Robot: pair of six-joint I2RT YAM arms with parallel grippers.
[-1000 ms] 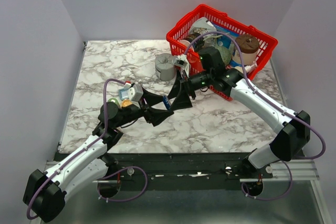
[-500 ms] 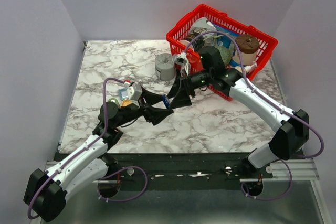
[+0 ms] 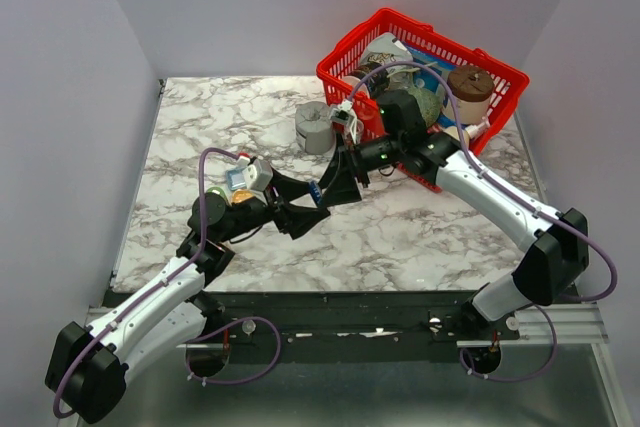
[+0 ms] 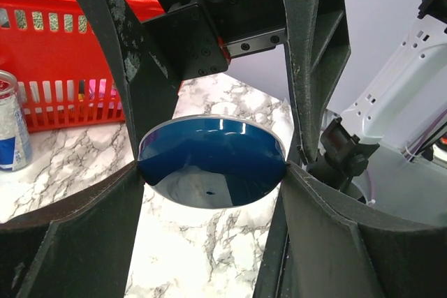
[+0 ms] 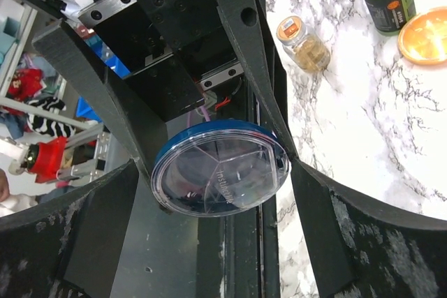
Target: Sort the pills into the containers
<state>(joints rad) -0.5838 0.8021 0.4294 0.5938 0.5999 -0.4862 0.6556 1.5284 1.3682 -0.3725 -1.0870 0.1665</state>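
While left jaws clamp the blue dish (image 4: 209, 165), right jaws gape around it.

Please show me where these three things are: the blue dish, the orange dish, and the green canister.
blue dish (image 5: 220, 169): right wrist view, middle of its clear face.
orange dish (image 5: 427, 36): right wrist view, its inner floor.
green canister (image 5: 385, 1): right wrist view, its labelled side.

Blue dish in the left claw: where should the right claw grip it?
Probably the bare rim, crosswise to the left claw, coming from the clear lid side. The blue dish is a thin disc held on edge; its fingers fill two opposite rim spots, and flat faces give nothing to pinch.
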